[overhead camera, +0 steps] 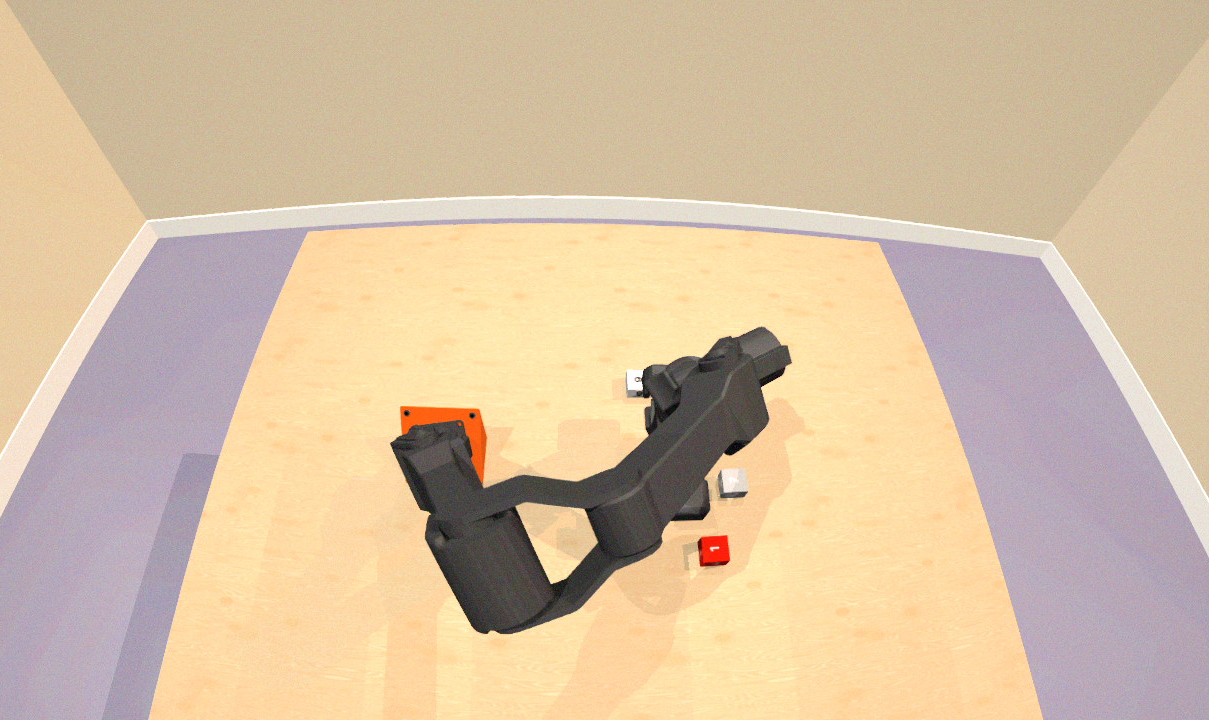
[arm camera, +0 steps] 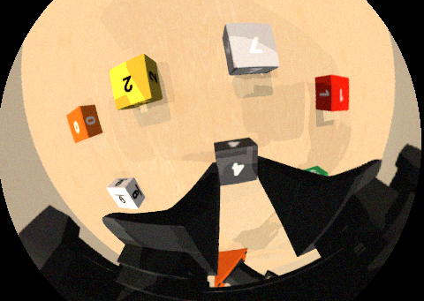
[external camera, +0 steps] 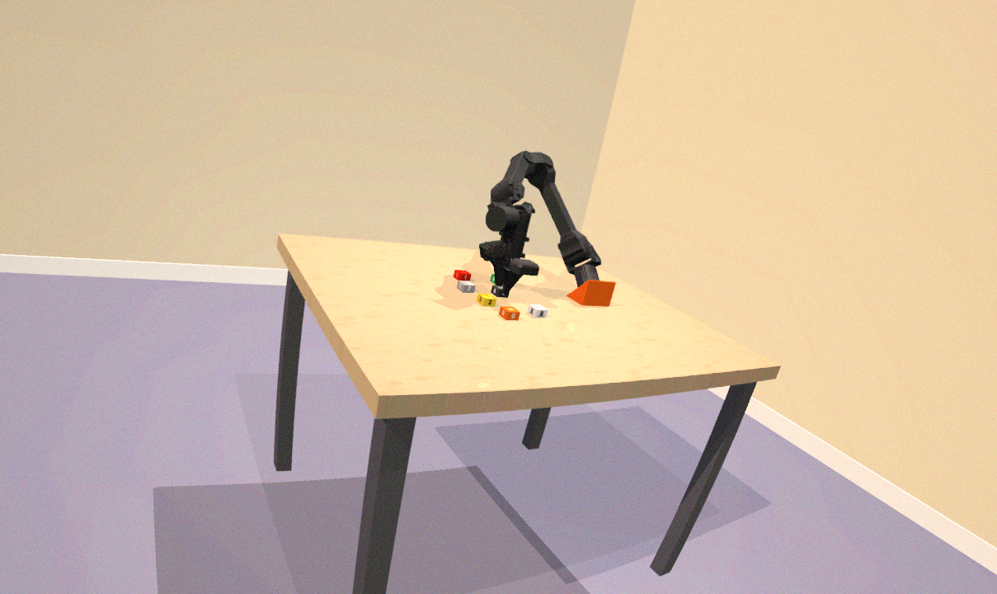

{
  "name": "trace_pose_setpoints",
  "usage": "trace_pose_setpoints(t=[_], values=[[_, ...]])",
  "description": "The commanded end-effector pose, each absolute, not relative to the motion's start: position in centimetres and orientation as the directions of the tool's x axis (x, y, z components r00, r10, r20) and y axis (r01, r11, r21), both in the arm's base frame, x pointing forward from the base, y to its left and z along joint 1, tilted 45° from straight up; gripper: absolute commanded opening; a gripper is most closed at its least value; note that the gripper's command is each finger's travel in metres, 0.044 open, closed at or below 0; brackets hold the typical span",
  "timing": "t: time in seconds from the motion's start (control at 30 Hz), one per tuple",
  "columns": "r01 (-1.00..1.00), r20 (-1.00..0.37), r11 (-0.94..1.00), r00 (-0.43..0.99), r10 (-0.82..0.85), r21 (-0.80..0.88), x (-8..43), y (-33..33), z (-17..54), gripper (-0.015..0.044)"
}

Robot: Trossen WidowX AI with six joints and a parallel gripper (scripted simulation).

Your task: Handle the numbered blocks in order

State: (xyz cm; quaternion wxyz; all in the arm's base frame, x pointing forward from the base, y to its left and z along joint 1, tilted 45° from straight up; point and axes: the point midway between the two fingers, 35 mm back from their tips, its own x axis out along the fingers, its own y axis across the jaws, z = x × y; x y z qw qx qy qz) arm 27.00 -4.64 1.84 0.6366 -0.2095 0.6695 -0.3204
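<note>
My gripper (external camera: 503,292) (arm camera: 236,163) is shut on the black block (arm camera: 230,174) showing 4, a fingertip against each side. The block appears at table level; the arm hides it in the top view. An orange block (external camera: 509,313) (arm camera: 84,124) shows 0. A red block (overhead camera: 714,550) (external camera: 462,275) (arm camera: 332,93) shows 1. A yellow block (external camera: 486,299) (arm camera: 136,82) shows 2. A green block (external camera: 493,279) (arm camera: 316,170) is mostly hidden by a finger, its digit unclear. A grey block (overhead camera: 732,482) (external camera: 465,286) (arm camera: 252,45) shows 7. A white block (overhead camera: 633,383) (external camera: 537,311) (arm camera: 125,193) shows 6 or 9.
The orange arm base (overhead camera: 442,413) (external camera: 599,293) (arm camera: 230,263) stands on the wooden table (overhead camera: 518,322) (external camera: 561,354). In the wrist view the green block is close behind the right finger, and the white block is beside the left finger.
</note>
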Motion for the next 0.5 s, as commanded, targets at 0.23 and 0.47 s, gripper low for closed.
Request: trace_pose_setpoints(t=[0.23, 0.47], values=[[0.121, -0.716, 0.706, -0.102, -0.691, -0.698, 27.0, -4.7, 1.81, 0.012], [0.121, -0.716, 0.706, -0.102, -0.69, -0.698, 27.03, -4.55, 1.97, 0.012]])
